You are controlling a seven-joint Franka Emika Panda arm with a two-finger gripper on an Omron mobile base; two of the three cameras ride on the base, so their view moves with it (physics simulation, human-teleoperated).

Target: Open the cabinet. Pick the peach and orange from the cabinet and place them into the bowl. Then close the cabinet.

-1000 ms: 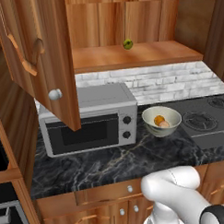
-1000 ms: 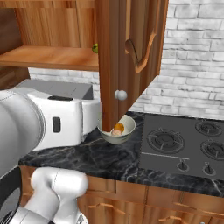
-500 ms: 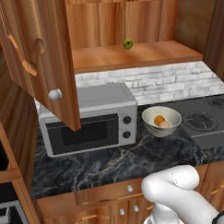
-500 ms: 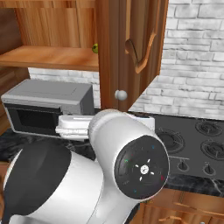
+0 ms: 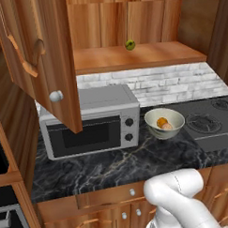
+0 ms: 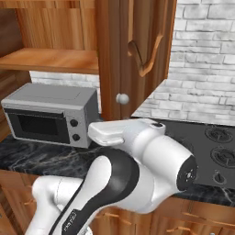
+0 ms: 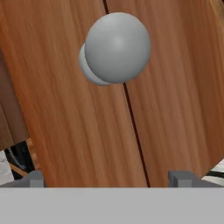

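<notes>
- Dark marbled counter (image 5: 104,165) runs under the cabinet (image 5: 132,56), with a microwave (image 5: 88,121) at its left and a stove (image 5: 205,123) at its right.
- You see both fruits already in the bowl (image 5: 174,117), which stands on the counter between microwave and stove. The orange (image 5: 161,122) lies toward the back and the peach (image 5: 167,127) touches it at the front.
- Over the last second the arm (image 6: 137,151) has swung across the right base view, from the left edge to the middle. Its hand now reaches toward the right door (image 6: 133,55).
- Bowl, fruits and the left door have stayed where they were, and the left door (image 5: 38,53) stands wide open too.
- That tells you the picking is done. By my judgement, closing the cabinet is the step now beginning.
- In the hand view the gripper (image 7: 109,180) is spread and empty, its tips far apart and touching nothing. A round silver knob (image 7: 117,47) sits ahead of it on the wood.
- You cannot be certain which door that knob belongs to. The right door's knob (image 6: 122,98), just above the hand, seems the likely one.
- The arm hides the bowl in the right base view, and the fingers are not clear there.
- A small green-yellow fruit (image 5: 130,44) remains on the shelf, which is no concern of yours.
</notes>
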